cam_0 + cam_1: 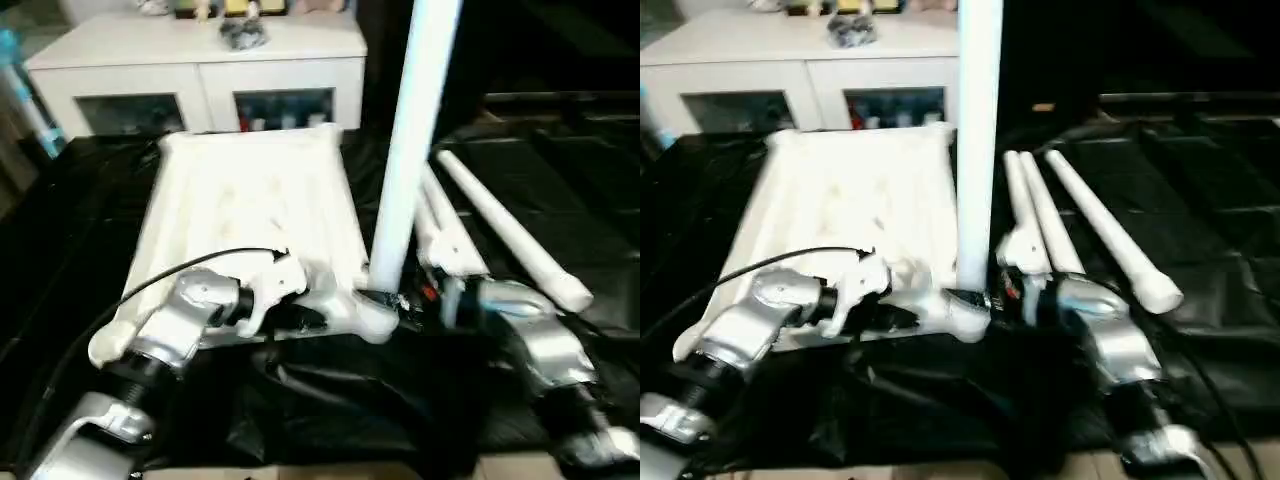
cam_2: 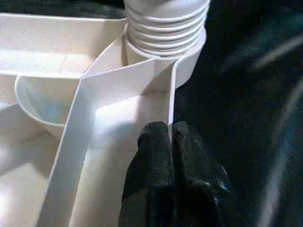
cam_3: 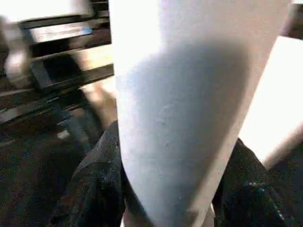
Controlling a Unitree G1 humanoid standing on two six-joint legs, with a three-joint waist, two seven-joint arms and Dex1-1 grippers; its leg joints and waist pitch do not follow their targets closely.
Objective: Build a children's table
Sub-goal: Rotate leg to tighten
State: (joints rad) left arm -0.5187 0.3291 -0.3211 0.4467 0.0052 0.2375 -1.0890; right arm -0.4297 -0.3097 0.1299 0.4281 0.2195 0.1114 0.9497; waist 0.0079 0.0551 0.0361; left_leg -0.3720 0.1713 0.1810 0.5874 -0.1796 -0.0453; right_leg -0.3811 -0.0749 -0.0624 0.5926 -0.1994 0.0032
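The white tabletop lies underside up on the black-covered surface. One white leg stands upright in its near right corner socket, threaded end not fully seated. My right gripper is shut on this leg near its base, with a black finger on each side of the tube. My left gripper is shut on the tabletop's thin rim wall just beside that socket. Three more legs lie side by side to the right of the tabletop.
A white cabinet with glass doors stands behind the tabletop, small items on top. Crumpled black sheeting covers the surface in front of and around the work. A black cable runs along my left forearm.
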